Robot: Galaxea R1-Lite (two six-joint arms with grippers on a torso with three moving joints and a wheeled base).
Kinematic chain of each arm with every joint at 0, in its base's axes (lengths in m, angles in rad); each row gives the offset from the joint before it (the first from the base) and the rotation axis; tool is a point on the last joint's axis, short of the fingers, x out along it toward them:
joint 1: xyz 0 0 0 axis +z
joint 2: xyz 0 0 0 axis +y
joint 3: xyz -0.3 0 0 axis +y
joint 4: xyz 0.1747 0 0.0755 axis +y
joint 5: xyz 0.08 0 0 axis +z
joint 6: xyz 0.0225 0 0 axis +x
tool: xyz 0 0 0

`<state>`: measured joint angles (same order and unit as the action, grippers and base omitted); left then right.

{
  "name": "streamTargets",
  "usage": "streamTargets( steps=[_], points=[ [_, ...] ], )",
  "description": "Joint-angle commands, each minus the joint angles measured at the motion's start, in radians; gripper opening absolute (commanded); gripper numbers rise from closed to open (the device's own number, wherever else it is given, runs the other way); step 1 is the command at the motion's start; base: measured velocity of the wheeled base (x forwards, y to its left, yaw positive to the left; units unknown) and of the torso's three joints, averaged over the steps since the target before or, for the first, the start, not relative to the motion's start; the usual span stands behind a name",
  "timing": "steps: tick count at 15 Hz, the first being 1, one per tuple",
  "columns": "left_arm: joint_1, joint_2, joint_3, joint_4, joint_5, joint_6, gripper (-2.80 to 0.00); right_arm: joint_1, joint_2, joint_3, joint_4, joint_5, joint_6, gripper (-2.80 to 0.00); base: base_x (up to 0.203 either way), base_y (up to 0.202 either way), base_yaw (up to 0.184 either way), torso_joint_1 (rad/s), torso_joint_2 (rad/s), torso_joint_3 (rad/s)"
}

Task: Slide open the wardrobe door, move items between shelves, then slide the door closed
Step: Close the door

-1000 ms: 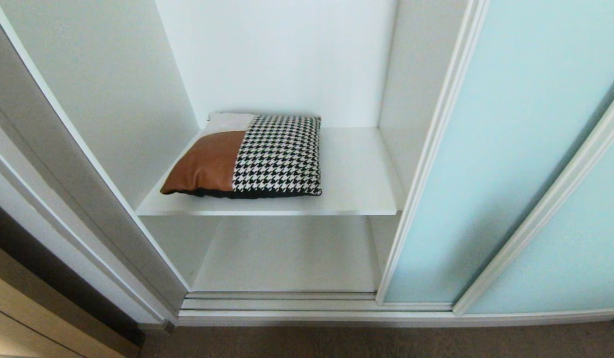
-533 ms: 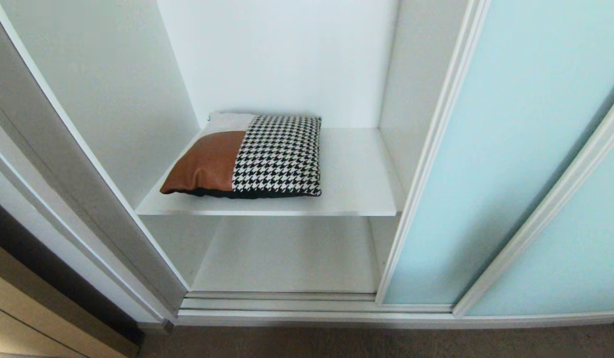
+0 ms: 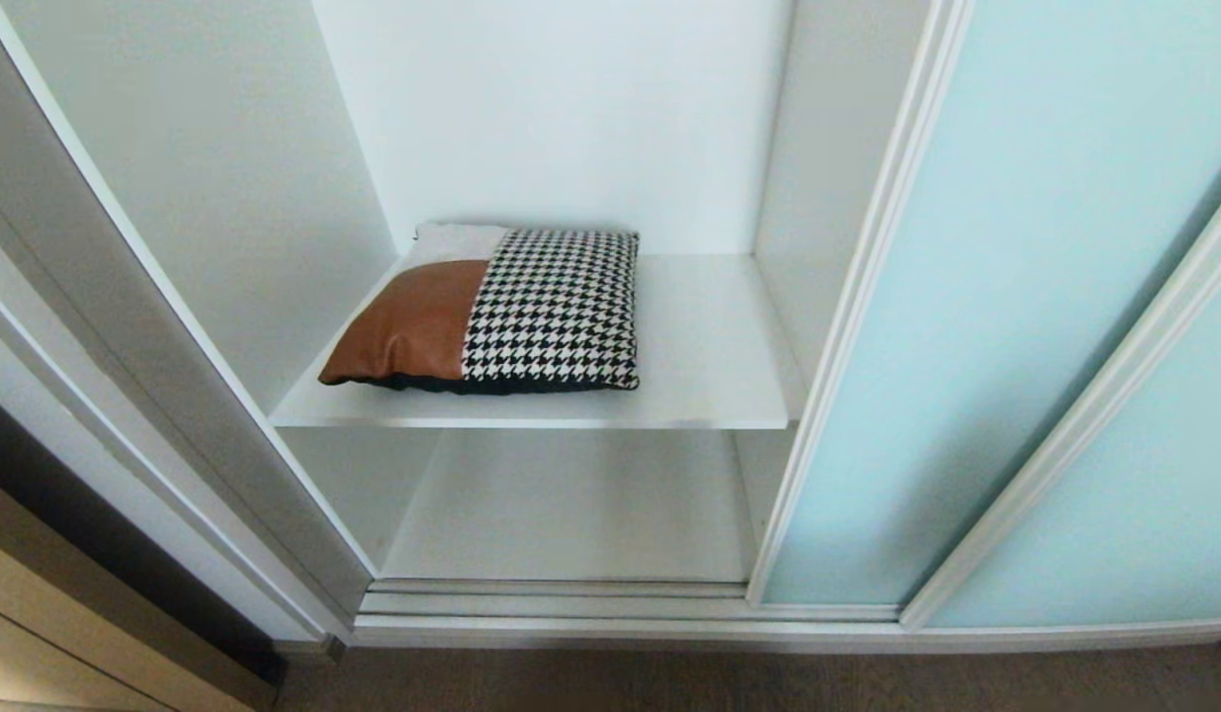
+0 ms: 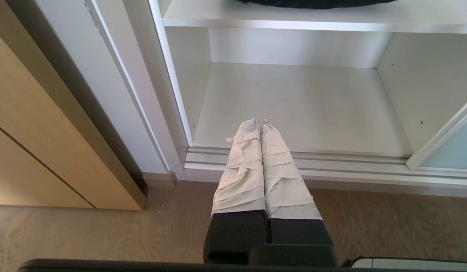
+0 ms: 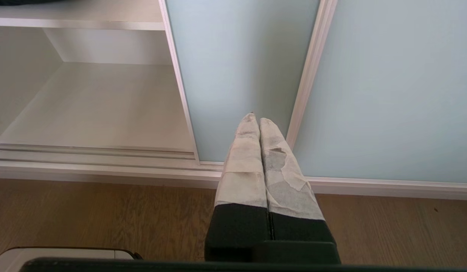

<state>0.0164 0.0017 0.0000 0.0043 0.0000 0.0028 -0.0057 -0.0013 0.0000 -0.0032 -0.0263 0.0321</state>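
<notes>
The frosted aqua sliding wardrobe door [image 3: 976,297] stands slid to the right, leaving the white wardrobe open. A cushion [image 3: 491,311] of tan leather, houndstooth and a grey patch lies flat on the upper shelf [image 3: 709,386], towards its left. The lower shelf [image 3: 570,504] beneath it is bare. Neither arm shows in the head view. My left gripper [image 4: 259,122] hangs shut and holding nothing above the floor in front of the lower shelf [image 4: 301,105]. Shut and holding nothing as well, my right gripper [image 5: 256,120] hangs before the sliding door [image 5: 237,75].
A tan wooden cabinet [image 4: 33,151] stands left of the wardrobe frame [image 3: 175,396]. A second aqua panel [image 3: 1134,475] overlaps the door at the right. The floor track [image 3: 570,603] runs along the wardrobe's foot above the wood floor [image 5: 104,219].
</notes>
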Motion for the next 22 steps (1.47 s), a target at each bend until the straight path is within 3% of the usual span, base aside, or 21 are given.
streamTargets(
  steps=[1, 22],
  points=[
    [0.0, 0.001, 0.002, 0.0, 0.0, 0.0, -2.8, 0.0, 0.0, 0.002, 0.0, 0.0, 0.0, -2.8, 0.0, 0.0, 0.0, 0.0, 0.0, 0.0],
    [0.0, 0.001, 0.002, 0.0, 0.0, 0.0, -2.8, 0.0, 0.0, 0.001, 0.0, 0.0, 0.0, -2.8, 0.0, 0.0, 0.0, 0.0, 0.0, 0.0]
  ],
)
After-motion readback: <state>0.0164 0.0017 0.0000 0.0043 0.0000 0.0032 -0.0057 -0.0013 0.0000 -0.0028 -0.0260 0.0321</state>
